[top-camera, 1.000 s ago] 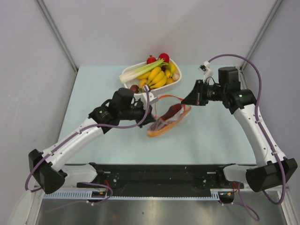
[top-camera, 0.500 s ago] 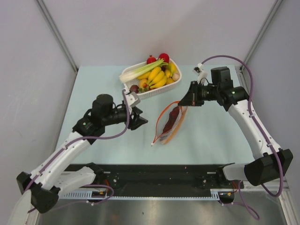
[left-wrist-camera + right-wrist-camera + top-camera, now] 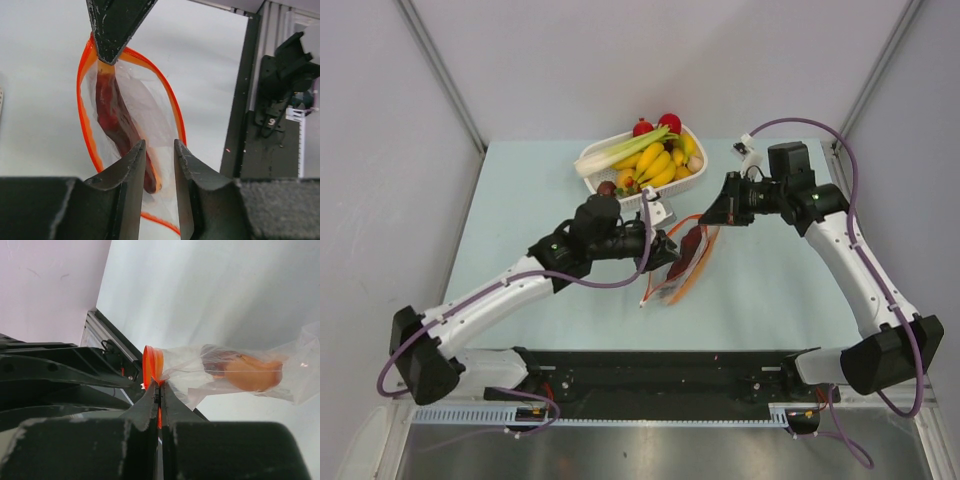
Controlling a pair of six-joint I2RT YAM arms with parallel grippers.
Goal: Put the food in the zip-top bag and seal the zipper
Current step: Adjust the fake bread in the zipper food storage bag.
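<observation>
The clear zip-top bag point(image 3: 682, 258) hangs over mid-table with its orange-red zipper point(image 3: 692, 218) open in a loop. A long dark purple-brown vegetable point(image 3: 116, 117) and an orange piece point(image 3: 254, 372) are inside. My right gripper point(image 3: 708, 214) is shut on the far end of the zipper strip point(image 3: 154, 360) and holds it up. My left gripper point(image 3: 159, 145) is open with a narrow gap, its jaws in front of the bag's opening. The right fingertips point(image 3: 116, 30) show above the bag. The yellow banana bunch point(image 3: 656, 165) and red pieces point(image 3: 669, 122) sit in the basket.
The white slatted basket point(image 3: 595, 155) stands at the back centre and also holds the green-white leek point(image 3: 625, 149). The black rail point(image 3: 660, 370) runs along the table's near edge. Grey walls close in both sides.
The left arm pulled away to the left, then came back to the bag. The right gripper stayed shut on the zipper end.
</observation>
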